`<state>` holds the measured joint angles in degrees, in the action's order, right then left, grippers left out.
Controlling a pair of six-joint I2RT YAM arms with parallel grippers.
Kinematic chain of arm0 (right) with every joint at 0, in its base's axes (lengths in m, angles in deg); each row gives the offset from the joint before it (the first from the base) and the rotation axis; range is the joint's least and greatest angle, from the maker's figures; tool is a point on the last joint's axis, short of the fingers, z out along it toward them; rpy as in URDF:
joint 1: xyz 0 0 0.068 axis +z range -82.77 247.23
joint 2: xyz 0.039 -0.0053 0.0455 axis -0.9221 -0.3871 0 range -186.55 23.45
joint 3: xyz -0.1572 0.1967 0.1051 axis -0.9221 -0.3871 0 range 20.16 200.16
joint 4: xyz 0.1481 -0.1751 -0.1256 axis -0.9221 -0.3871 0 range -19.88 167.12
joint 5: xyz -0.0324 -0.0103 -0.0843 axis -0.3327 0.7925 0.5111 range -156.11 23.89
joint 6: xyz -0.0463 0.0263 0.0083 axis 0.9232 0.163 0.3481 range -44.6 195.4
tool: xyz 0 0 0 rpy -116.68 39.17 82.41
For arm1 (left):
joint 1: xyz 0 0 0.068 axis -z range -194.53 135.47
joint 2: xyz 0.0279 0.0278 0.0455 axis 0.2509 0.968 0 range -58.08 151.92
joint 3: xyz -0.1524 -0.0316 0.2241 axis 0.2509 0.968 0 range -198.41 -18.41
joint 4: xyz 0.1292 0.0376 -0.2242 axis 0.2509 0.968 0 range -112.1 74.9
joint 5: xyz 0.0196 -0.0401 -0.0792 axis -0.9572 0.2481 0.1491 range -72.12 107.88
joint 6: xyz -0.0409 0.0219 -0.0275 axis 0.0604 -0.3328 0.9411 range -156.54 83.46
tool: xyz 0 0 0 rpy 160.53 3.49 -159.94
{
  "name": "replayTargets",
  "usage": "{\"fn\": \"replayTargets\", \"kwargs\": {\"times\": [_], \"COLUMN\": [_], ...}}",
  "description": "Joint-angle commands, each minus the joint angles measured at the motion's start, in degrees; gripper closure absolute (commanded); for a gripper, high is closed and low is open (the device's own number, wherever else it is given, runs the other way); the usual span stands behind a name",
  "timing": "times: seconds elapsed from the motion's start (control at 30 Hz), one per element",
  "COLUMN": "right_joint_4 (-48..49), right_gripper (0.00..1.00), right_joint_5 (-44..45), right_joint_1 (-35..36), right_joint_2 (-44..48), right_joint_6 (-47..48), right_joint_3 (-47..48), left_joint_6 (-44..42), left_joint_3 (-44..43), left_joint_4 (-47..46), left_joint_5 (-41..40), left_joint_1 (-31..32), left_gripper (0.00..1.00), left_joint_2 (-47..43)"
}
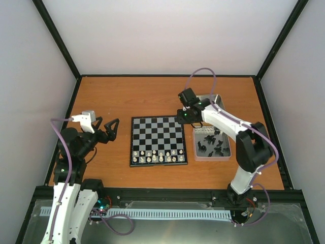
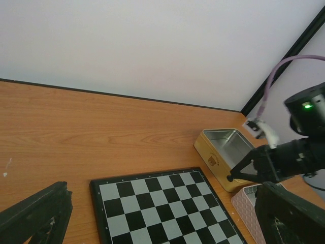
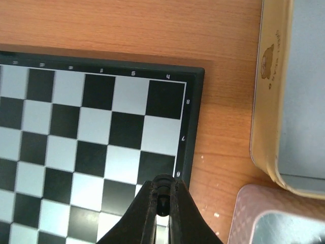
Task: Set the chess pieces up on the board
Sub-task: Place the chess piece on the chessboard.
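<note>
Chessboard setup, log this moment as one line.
right gripper: shut on black piece, above board far-right edge | left gripper: open, left of board | white pieces: near rows

The board [image 1: 158, 140] is checked black and silvery-white with a black border. Along its near side stand white pieces [image 1: 157, 156]. The black pieces [image 1: 210, 145] lie in a pink tin [image 1: 212, 159]. The desk [image 1: 127, 96] is orange wood grain. The far-right tin [image 2: 213, 160] is gold outside and silver inside. The black right gripper [image 3: 163, 192] holds a black piece [image 3: 163, 182].

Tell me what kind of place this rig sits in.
Likely an enclosed robot test cell in a lab: plain white walls in a black frame, two arms bolted to a wooden table, a chessboard staged, right pincer shut on a black chess piece.
</note>
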<state>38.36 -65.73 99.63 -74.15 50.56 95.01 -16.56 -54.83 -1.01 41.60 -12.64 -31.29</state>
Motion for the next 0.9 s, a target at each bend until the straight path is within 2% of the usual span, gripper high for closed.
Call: {"fn": "replayTargets", "kwargs": {"times": [0.0,0.33,0.77,0.8,0.87], "right_joint_4": [-2.5,-5.0,-6.0,-6.2,-6.8], "right_gripper": [0.97,0.97,0.96,0.92,0.72], "right_joint_5": [3.7,4.5,5.4,5.5,5.2], "right_joint_1": [1.0,2.5,3.3,3.3,3.3], "right_joint_2": [-5.0,-16.5,-20.5,-20.7,-20.6], "right_joint_6": [1.4,2.5,2.6,2.6,2.7], "right_joint_3": [4.8,12.9,14.9,15.2,15.8], "left_joint_6": [-0.8,-0.6,-0.8,-0.9,-0.9], "left_joint_3": [-0.8,-0.8,-0.8,-0.8,-0.8], "left_joint_4": [0.4,0.5,0.8,0.8,0.8], "left_joint_5": [-0.9,-1.5,-1.5,-1.5,-1.5], "left_joint_1": [0.1,0.1,0.1,0.1,0.1], "left_gripper": [0.00,0.00,0.00,0.00,0.00], "left_joint_2": [-0.5,0.5,1.2,1.3,1.3]}}
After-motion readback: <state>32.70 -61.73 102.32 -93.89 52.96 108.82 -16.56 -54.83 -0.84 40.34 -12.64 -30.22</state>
